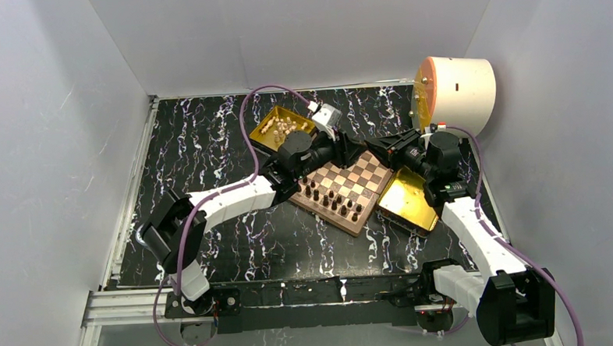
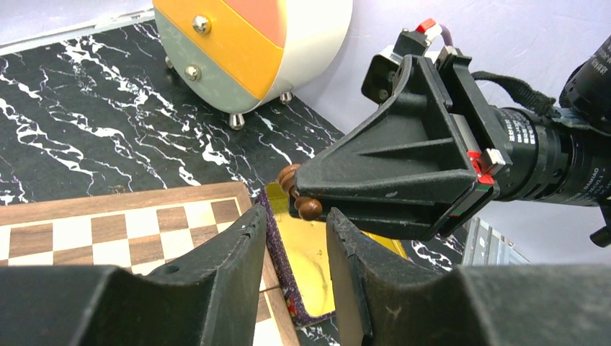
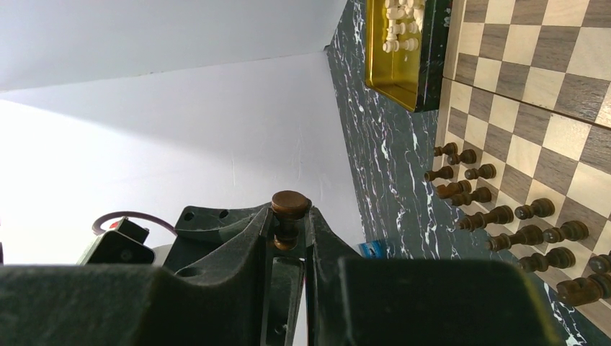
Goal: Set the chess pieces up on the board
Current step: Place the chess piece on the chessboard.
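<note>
chess pieces on the board

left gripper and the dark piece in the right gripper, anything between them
Nothing: in the left wrist view the gap from the left gripper to the dark piece held by the right gripper is bare air.

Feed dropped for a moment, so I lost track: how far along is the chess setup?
Done: dark pieces stand in two rows along one edge of the board. In hand: the right claw grips one more dark piece, with the left claw open beside it. Left: the cream pieces lie in the gold tray; none is on the board.
</note>
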